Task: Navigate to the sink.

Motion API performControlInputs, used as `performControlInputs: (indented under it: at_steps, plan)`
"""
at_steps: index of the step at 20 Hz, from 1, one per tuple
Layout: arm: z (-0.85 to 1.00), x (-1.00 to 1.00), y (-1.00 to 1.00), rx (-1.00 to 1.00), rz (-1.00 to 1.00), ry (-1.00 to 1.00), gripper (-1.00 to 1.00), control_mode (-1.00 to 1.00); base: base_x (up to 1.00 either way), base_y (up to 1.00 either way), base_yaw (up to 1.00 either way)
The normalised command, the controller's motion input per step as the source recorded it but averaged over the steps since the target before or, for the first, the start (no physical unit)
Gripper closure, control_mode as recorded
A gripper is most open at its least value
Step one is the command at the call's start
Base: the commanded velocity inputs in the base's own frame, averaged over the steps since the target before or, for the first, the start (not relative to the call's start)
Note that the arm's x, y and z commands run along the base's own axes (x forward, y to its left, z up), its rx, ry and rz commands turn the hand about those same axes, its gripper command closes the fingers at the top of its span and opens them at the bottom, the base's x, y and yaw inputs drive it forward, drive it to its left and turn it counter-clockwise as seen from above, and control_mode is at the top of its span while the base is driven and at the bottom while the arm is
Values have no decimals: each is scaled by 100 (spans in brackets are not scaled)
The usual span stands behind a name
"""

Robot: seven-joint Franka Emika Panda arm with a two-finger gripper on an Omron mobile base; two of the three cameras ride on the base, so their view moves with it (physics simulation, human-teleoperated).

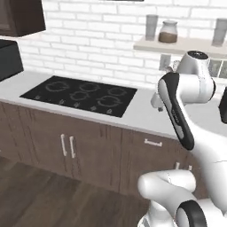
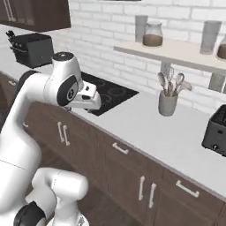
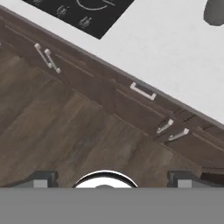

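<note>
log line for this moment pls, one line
phase: navigating | facing: cooktop counter | gripper: open, holding nothing, over floor | beside: utensil crock, toaster

Even, bright, diffuse rendered light with no evident source. Soft shadows lie beneath the wall shelf (image 2: 176, 52) and beside the utensil crock (image 2: 167, 104) on the bench (image 2: 145, 128). Slight overall softness; no glare, no edge distortion.

No legible text, label, brand, number or sign appears on any surface. The black cooktop (image 1: 82, 94), at centre left of the left base view, carries only pale ring marks and small control symbols along its front edge (too blurred to read). The jar (image 2: 153, 34) on the shelf (image 2: 176, 52), upper centre of the right base view, bears no readable label.
</note>
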Motion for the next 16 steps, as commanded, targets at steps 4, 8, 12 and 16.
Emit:
performControlInputs:
  at_steps: [4,8,12,16]
  plan:
    - [0,0,0,0,0,0,-100,100,-38,0,100]
    - [0,0,0,0,0,0,-100,100,-19,0,100]
    - [0,0,0,0,0,0,-100,100,-18,0,100]
    - [0,0,0,0,0,0,-100,100,-20,0,100]
